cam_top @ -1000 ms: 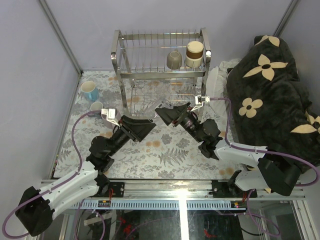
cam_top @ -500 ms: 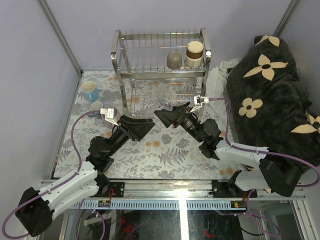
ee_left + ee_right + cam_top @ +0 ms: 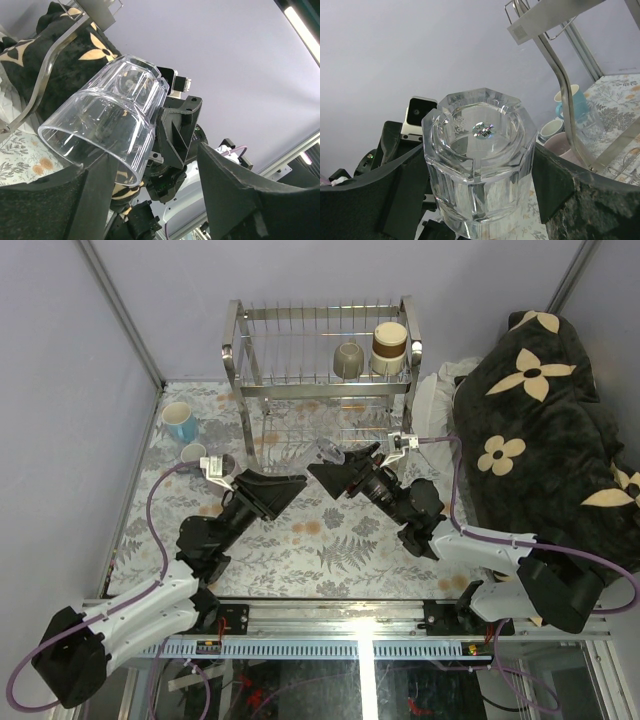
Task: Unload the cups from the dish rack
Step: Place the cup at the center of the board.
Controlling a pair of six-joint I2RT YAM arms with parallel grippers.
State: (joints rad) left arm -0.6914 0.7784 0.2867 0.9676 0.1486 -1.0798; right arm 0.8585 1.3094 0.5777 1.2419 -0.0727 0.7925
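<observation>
My right gripper (image 3: 320, 468) (image 3: 480, 165) is shut on a clear faceted glass (image 3: 328, 451) (image 3: 480, 150) and holds it above the table in front of the dish rack (image 3: 320, 390). My left gripper (image 3: 297, 483) (image 3: 150, 165) is open right beside it, fingers spread; the glass (image 3: 105, 125) hangs by its left finger, its rim facing that gripper. An olive-grey mug (image 3: 348, 360) and a brown-and-cream cup (image 3: 389, 344) stand on the rack's top tier. A light blue mug (image 3: 180, 423), a small pale cup (image 3: 193, 453) and a lilac mug (image 3: 223, 464) stand on the table at left.
A black blanket with cream flowers (image 3: 545, 430) fills the right side. White cloth (image 3: 435, 405) lies between it and the rack. Purple walls close the back and left. A rack post (image 3: 560, 75) rises close to the right of the held glass.
The right gripper has kept the glass in nearly the same place. The left gripper has edged up toward it.
</observation>
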